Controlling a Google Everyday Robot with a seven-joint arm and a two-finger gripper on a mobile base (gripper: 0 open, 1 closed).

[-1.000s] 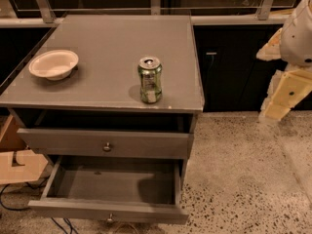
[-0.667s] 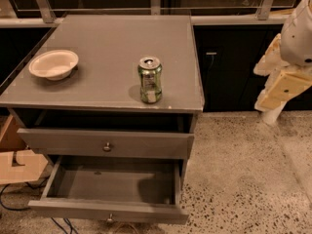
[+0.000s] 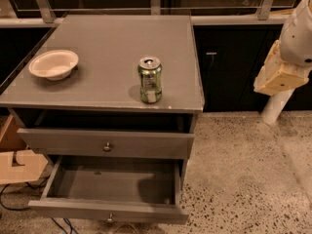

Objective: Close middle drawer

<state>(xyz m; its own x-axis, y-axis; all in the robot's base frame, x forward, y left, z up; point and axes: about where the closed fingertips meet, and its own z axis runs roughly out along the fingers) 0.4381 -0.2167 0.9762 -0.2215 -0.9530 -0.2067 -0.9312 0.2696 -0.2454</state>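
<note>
Gaping at lower left, the middle drawer (image 3: 73, 207) looked rigid and light; its flat front beside the knob (image 3: 111, 218) seemed best to push. The pincer (image 3: 279, 76) hung upper right, its jaws closing.

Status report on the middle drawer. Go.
Gripper high at right, away from cabinet. Middle drawer pulled well out, untouched. Nothing seen in its way.
</note>
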